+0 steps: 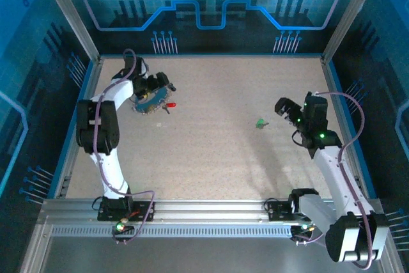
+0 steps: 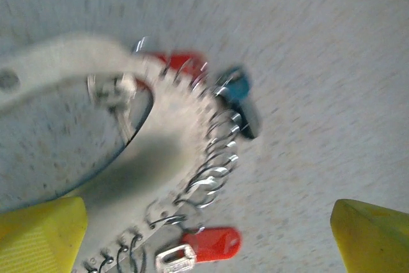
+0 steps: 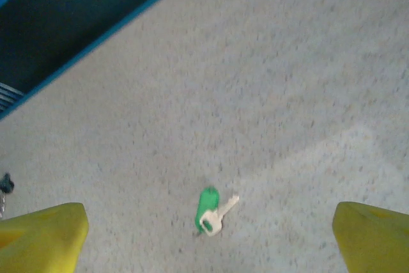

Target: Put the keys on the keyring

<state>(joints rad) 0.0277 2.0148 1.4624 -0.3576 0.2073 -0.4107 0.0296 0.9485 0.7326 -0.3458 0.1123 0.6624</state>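
jaws wide on both arms. top view: keyring (image 1: pixel 148 99) at ten o'clock beneath left jaws, green key (image 1: pixel 261 123) at three o'clock. left wrist: blurred; closing now may knock the red key (image 2: pixel 208 245). right wrist: green key flat at six o'clock, may slip right jaws.

Table (image 1: pixel 217 158): pale beige, fine dark speckle, blue border.
Green-headed key (image 3: pixel 206 208): bright green head, pale silver blade.
Red-headed key (image 2: pixel 214 244): red head, silver blade.
Second red key head (image 2: pixel 182 62): red, blurred.
Teal key head (image 2: pixel 238 86): teal, dark part below.
Keyring (image 2: pixel 220 158): shiny silver wire loops.
Left fingertips (image 2: pixel 38 234), right fingertips (image 3: pixel 41 234): yellow.
Left arm (image 1: pixel 108 158), right arm (image 1: pixel 339 171): white, black joints, purple cables.
Back wall (image 1: pixel 211 4): blue, lighter circuit-line and gear pattern.
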